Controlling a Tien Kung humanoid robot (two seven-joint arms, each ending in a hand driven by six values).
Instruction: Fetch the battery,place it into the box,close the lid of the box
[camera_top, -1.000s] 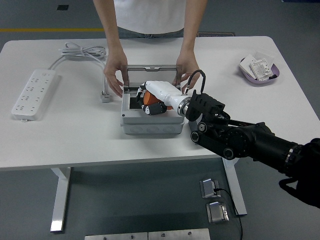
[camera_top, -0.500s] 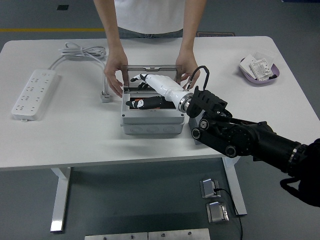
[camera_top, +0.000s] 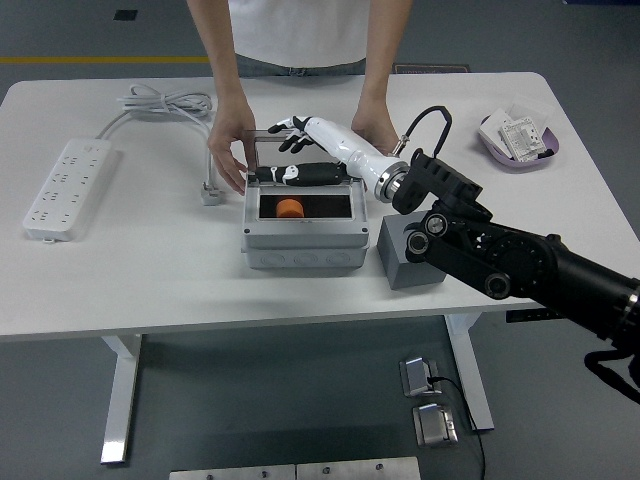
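Observation:
A grey box (camera_top: 303, 243) stands in the middle of the table with its clear lid (camera_top: 252, 152) upright at the back. An orange battery (camera_top: 290, 207) lies inside the box. My right hand (camera_top: 285, 150), white with black fingers, is open and empty, above the box's back edge at the lid. Its fingers (camera_top: 287, 127) are spread over the lid's top and its thumb (camera_top: 300, 175) lies along the back rim. A person's hands (camera_top: 229, 148) (camera_top: 374, 128) hold the box at both sides. My left arm is out of view.
A grey block (camera_top: 405, 256) stands right of the box, under my forearm. A white power strip (camera_top: 65, 185) with its cable (camera_top: 165, 102) and plug (camera_top: 210, 191) lies at the left. A purple tray (camera_top: 520, 140) of cards is at the far right.
My right hand let go of the orange battery, which now lies in the box. The hand rose out of the box and moved back to the lid.

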